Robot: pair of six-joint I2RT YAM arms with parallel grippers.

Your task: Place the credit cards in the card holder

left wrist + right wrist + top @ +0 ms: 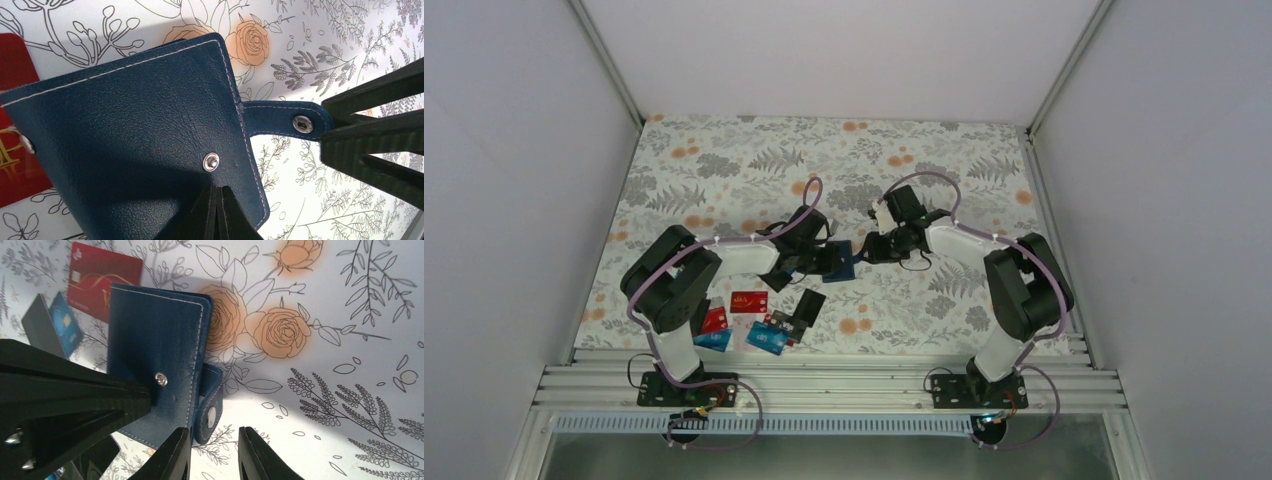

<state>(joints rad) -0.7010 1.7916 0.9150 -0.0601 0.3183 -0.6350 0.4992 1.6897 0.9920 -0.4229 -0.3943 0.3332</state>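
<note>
The card holder (140,125) is a navy wallet, closed, with its snap tab (287,120) unfastened and sticking out. My left gripper (217,200) is shut against the holder's face just below the snap stud and holds it down on the cloth (834,262). My right gripper (215,452) is open, and the tab (210,407) hangs just beyond its fingertips, close to the left finger (172,455). Credit cards lie on the cloth near the left arm: red ones (748,301), light blue ones (766,338) and a black one (809,303). A red card (102,277) shows beyond the holder.
The floral cloth (944,170) covers the table, with white walls on three sides. A metal rail (844,385) runs along the near edge by the arm bases. The left gripper's fingers (65,390) fill the left of the right wrist view.
</note>
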